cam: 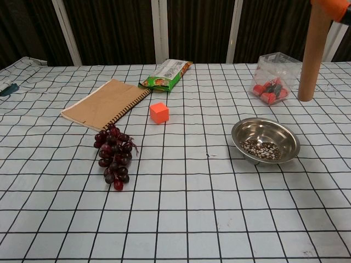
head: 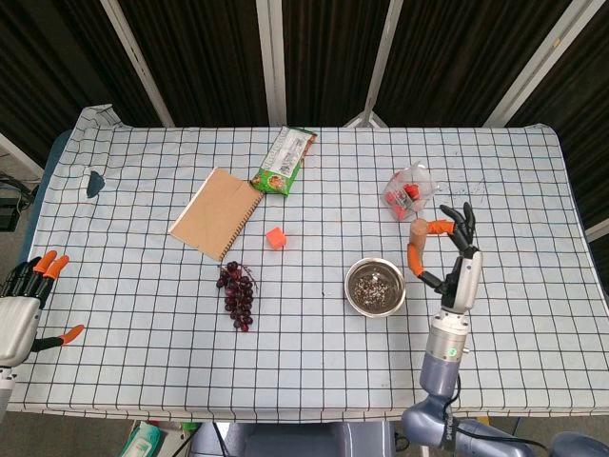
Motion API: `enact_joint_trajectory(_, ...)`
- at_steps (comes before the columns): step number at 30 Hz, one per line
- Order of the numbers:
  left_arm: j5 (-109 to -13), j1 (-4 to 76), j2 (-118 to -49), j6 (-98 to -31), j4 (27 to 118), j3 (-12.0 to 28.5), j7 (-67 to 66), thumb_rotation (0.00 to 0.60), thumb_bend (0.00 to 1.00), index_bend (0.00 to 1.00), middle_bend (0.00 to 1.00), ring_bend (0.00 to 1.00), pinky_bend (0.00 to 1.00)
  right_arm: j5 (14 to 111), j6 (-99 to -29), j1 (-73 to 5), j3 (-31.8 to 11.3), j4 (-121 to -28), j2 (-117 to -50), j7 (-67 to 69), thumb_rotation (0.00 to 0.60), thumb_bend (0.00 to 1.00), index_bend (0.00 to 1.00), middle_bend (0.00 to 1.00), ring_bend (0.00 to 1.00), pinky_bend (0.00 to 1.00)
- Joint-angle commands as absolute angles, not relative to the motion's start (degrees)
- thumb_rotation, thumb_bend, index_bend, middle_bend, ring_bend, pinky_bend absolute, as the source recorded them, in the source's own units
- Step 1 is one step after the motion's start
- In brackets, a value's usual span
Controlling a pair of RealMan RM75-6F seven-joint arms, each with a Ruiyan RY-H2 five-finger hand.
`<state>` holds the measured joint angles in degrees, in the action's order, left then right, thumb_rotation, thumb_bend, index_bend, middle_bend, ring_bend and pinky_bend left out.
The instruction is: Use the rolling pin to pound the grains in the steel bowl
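Head view shows the right hand (head: 455, 259) pinching the rolling pin (head: 417, 246) upright, its long axis near vertical, lifted clear of the steel bowl (head: 375, 287). The bowl with the grains (cam: 261, 148) lies lower and to the left of the pin's bottom end, so I judge the pin has moved rightward and up, away from the bowl. The left hand (head: 23, 303) is spread, holding nothing, far away at the desk (head: 314, 362) edge.

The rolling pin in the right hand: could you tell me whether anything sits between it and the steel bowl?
Nothing visible does. The rolling pin, held by the right hand, hangs to the right of the steel bowl, with only bare cloth between; the clear box sits farther back.
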<state>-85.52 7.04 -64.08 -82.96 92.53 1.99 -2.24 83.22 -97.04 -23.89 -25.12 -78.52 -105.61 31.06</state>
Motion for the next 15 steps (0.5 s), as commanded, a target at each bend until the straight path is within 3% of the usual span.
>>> enact_joint_trajectory(1,-85.5,7.0,-64.1,-83.0,92.5,2.0,-2.3,0.600,0.05,0.00,0.00,0.00,0.00,84.5,-93.4,-21.2,-22.6,-82.2,-97.2,27.6,0.600,0.55,0.80,0.63,0.24,0.00)
enact_joint_trajectory(9,-85.4,6.9,-63.9,-82.7,93.2,1.7,-2.0,0.600,0.06,0.00,0.00,0.00,0.00,89.0,-88.8,-17.2,-15.4,-82.3,-82.3,23.3,0.600,0.55,0.80,0.63,0.24,0.00)
enact_joint_trajectory(15,-85.6,6.7,-64.0,-82.9,93.5,1.5,-2.6,0.600,0.05,0.00,0.00,0.00,0.00,93.6,-86.1,-15.9,-9.5,-80.6,-76.0,18.3,0.600,0.55,0.80,0.63,0.24,0.00)
